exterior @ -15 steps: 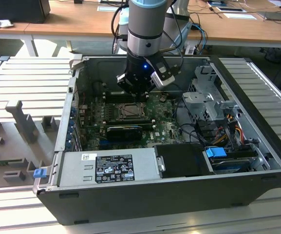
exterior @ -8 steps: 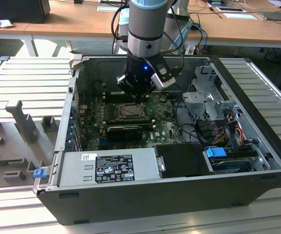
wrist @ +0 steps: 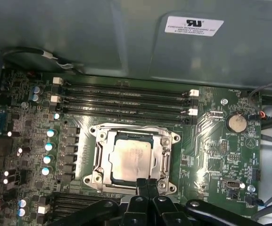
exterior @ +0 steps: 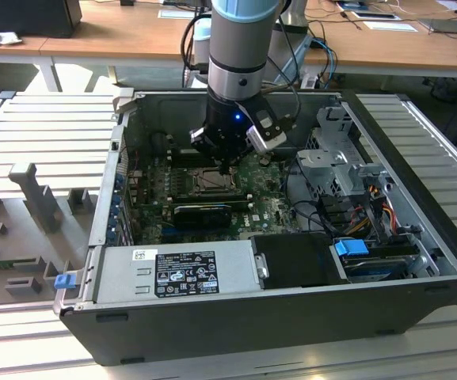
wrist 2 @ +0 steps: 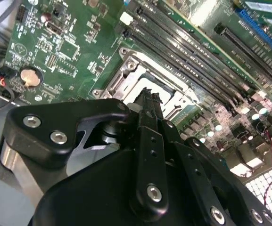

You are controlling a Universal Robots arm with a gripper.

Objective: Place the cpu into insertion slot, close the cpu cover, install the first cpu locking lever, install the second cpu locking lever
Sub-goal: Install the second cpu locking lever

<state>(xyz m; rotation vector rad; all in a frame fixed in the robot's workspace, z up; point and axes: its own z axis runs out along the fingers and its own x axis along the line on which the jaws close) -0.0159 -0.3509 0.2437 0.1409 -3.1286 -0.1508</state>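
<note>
**CPU seated in socket, pincer closed over it**

The cpu [wrist: 132,157] lies flat in the insertion slot [wrist: 108,141], face up, its pale square surface showing through the cut-out of the cpu cover [wrist: 166,162]. We see the cover lying down over the socket, framing the chip on all sides. Being square, the chip has no long axis; its edges run parallel to the black memory slots [wrist: 126,101] beside the socket.

In both wrist views the pincer [wrist: 147,184] has its two black fingers pressed together, with nothing held between them. Its tip stands over the socket; we cannot tell whether it touches the metal frame.

In the exterior view the arm [exterior: 244,47] reaches straight down into the open computer case [exterior: 418,237], and the pincer [exterior: 226,169] hangs over the socket on the green motherboard [exterior: 276,207]. The case rests on a grey ribbed desk [exterior: 46,127].
</note>
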